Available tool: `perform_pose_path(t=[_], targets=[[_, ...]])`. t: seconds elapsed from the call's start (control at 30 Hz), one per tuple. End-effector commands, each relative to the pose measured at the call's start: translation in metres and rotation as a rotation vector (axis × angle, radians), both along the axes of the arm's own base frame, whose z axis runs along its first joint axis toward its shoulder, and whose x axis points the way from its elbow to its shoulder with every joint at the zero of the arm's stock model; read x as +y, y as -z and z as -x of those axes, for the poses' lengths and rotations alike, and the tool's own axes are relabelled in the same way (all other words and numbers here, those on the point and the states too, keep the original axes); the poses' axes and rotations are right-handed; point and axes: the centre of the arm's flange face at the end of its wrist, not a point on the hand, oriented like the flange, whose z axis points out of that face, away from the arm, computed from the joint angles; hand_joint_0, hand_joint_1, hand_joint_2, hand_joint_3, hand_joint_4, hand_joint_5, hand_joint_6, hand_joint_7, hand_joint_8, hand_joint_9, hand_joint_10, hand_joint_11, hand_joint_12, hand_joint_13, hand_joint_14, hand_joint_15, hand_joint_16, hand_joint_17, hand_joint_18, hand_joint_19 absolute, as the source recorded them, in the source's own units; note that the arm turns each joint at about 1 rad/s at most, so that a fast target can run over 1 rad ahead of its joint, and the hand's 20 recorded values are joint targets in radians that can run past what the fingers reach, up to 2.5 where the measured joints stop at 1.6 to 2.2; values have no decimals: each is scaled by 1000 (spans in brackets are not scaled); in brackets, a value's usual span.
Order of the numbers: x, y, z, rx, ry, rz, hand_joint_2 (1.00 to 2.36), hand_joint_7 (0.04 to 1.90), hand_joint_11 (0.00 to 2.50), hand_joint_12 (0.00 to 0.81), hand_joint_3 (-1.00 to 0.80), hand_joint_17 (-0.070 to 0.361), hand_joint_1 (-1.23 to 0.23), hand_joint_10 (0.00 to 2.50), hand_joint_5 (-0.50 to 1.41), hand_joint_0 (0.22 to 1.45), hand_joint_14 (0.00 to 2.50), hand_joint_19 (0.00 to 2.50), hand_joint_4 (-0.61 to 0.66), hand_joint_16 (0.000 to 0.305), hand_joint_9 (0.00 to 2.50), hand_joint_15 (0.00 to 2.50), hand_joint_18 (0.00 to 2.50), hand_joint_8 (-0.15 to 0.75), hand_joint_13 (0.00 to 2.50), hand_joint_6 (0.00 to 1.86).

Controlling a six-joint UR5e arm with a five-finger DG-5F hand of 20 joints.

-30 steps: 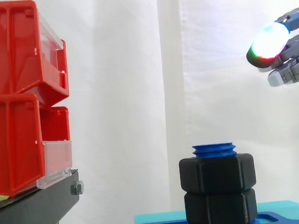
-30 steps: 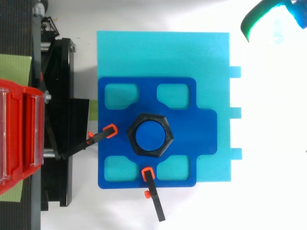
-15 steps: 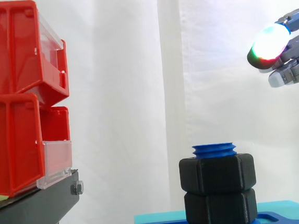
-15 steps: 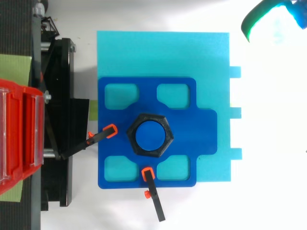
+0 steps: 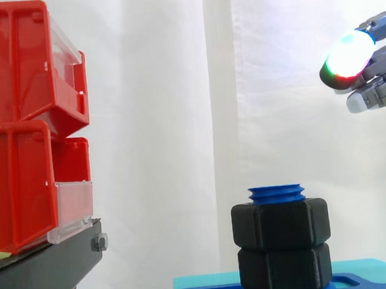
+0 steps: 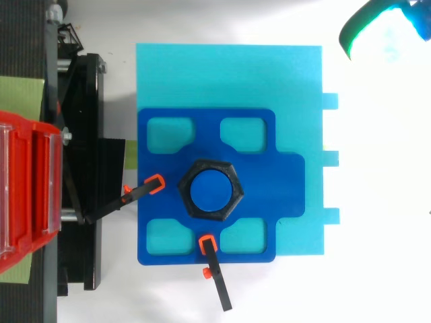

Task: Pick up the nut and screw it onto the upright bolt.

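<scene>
- you see the hand (image 5: 377,67) high up on the right, well apart from the bolt (image 5: 276,192).
- its fingers (image 5: 347,56) are stretched out and hold nothing.
- the top nut (image 5: 280,224) sits on the blue bolt, right on the lower nut (image 5: 284,268).
- the bolt stands up on a blue plate (image 6: 283,182), near the red bins (image 5: 15,119).

The black nuts (image 5: 281,225) and blue bolt (image 6: 209,190) look matt plastic. The red bins (image 5: 16,133) are glossy plastic, and the white curtain (image 5: 164,120) is soft cloth.

A light-blue board (image 6: 229,74) lies flat on the white table (image 6: 377,269).
</scene>
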Motion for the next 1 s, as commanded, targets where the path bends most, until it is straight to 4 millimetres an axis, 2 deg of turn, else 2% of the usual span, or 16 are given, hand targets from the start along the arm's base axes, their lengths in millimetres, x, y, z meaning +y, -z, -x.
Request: perform_pose_path(t=[0.0,0.97], targets=[[0,0,0,0,0,0,1000,656,0,365,-500,118,-499,0,-251,480,0,0,117,52,0,0,0,206,0,501],[1,1,0,1,-2,0,1000,656,0,353,-500,114,-519,0,-255,495,0,0,100,51,0,0,0,200,0,501]])
